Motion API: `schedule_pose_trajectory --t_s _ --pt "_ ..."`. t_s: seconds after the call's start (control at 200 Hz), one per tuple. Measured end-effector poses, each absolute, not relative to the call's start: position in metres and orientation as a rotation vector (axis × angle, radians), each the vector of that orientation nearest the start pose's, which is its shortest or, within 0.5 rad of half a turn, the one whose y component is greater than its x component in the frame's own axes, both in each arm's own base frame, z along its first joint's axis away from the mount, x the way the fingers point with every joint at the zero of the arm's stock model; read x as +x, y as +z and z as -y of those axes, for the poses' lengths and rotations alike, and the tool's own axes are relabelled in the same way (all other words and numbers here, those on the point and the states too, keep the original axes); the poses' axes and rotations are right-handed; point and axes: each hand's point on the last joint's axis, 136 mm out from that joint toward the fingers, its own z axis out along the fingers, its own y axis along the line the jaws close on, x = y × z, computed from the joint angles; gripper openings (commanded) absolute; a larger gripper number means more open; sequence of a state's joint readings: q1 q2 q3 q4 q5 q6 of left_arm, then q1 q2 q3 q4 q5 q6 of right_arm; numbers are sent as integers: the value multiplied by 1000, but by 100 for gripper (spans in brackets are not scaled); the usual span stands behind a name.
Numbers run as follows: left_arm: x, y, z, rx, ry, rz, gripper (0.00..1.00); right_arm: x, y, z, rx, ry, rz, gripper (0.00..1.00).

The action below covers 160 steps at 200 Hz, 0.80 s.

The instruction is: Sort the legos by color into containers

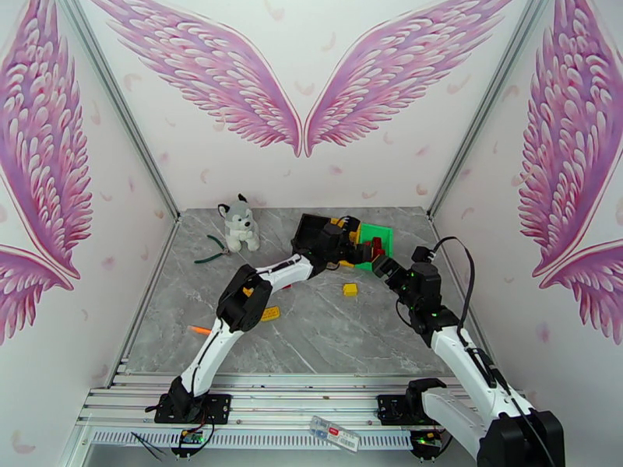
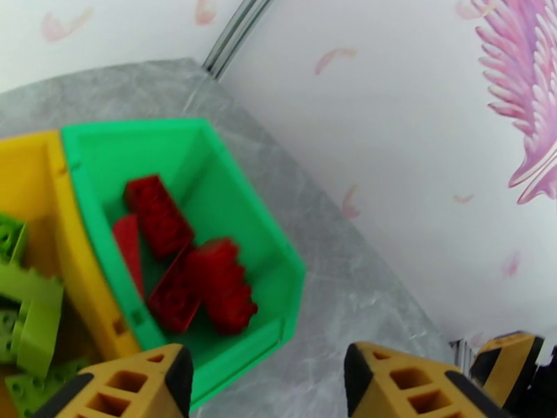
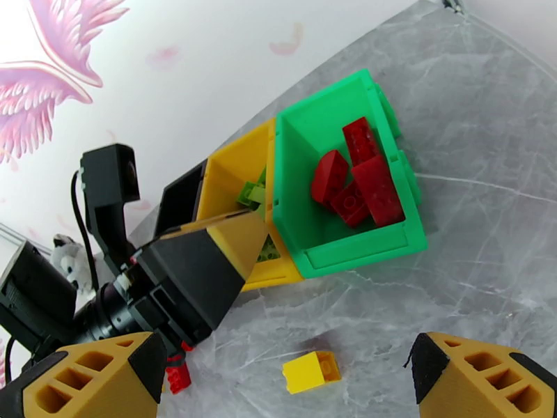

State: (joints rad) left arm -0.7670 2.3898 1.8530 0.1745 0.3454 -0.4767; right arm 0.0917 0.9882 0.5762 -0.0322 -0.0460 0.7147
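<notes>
From above, a loose yellow brick (image 1: 350,289) lies on the counter (image 1: 335,344) at 6 o'clock of the green bin (image 1: 379,235). A second yellow brick (image 1: 270,313) sits toward 8 o'clock.

On the left wrist, my left claw (image 2: 268,384) gapes empty at the green bin's corner, with red bricks (image 2: 195,266) inside the bin.

On the right wrist, my right claw (image 3: 287,362) hangs wide open and empty over the loose yellow brick. I judge pickup is next: descend, pinch, then likely skirt the left arm (image 1: 265,278) toward the black bin (image 1: 311,226).

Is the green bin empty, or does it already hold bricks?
Not empty: the green bin holds several red bricks lying on its floor, visible in both wrist views.
</notes>
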Motion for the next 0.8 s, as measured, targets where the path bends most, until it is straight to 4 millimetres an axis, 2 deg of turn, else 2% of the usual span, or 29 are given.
schedule_pose_trajectory --t_s 0.08,0.17,0.315,0.42,0.525,0.59,0.71,0.8 --pt "436 141 491 537 -1060 -2029 64 345 178 -43 590 561 -1984 99" --pt "428 160 469 519 -971 -2005 66 349 167 -52 565 567 -2021 94" --pt "420 201 436 463 -823 -1938 66 355 134 -92 456 591 -2155 89" --pt "420 214 411 402 -703 -1929 67 361 117 -125 358 604 -2241 90" --pt "421 197 379 328 -552 -1984 69 366 110 -160 245 618 -2286 91" --pt "419 173 356 292 -452 -2043 70 368 109 -178 191 620 -2299 92" --pt "413 128 310 221 -278 -2154 70 369 99 -198 121 595 -2334 90" --pt "404 100 284 184 -192 -2224 70 376 98 -215 67 587 -2341 87"
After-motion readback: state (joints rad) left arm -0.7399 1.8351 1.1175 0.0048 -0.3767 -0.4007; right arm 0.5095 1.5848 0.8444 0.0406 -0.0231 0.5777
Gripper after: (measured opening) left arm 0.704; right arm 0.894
